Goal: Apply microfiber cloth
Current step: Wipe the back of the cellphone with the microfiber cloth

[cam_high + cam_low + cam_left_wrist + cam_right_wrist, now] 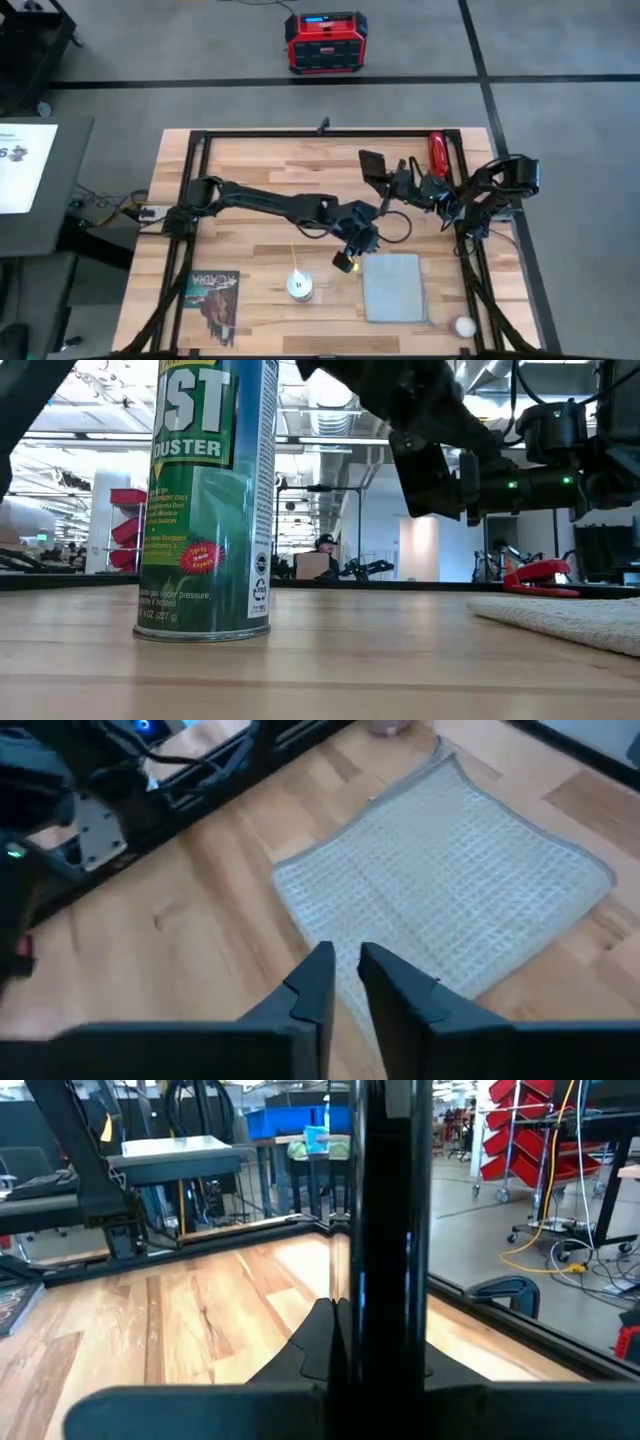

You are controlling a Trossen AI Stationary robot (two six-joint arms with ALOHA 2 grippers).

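The microfiber cloth (393, 287), pale blue-grey and square, lies flat on the wooden table near the front right; it also shows in the left wrist view (450, 870) and the low view (570, 615). My left gripper (350, 250) hovers just off the cloth's far left corner; its fingers (348, 965) are open by a narrow gap with nothing between them. My right gripper (405, 180) is farther back, shut on a black phone (373, 165). My right gripper pinches the black phone between its two fingers, one on each flat face, at the phone's edge nearest the gripper (385, 1315). The fingers come about level from the table's right side. The phone (432, 475) is lifted clear of the table.
A green duster can (299, 287) with a yellow straw stands left of the cloth. A dark printed booklet (213, 300) lies at the front left, a white ball (464, 325) at the front right, and a red stapler (438, 152) at the back right. A black frame (330, 133) rims the table.
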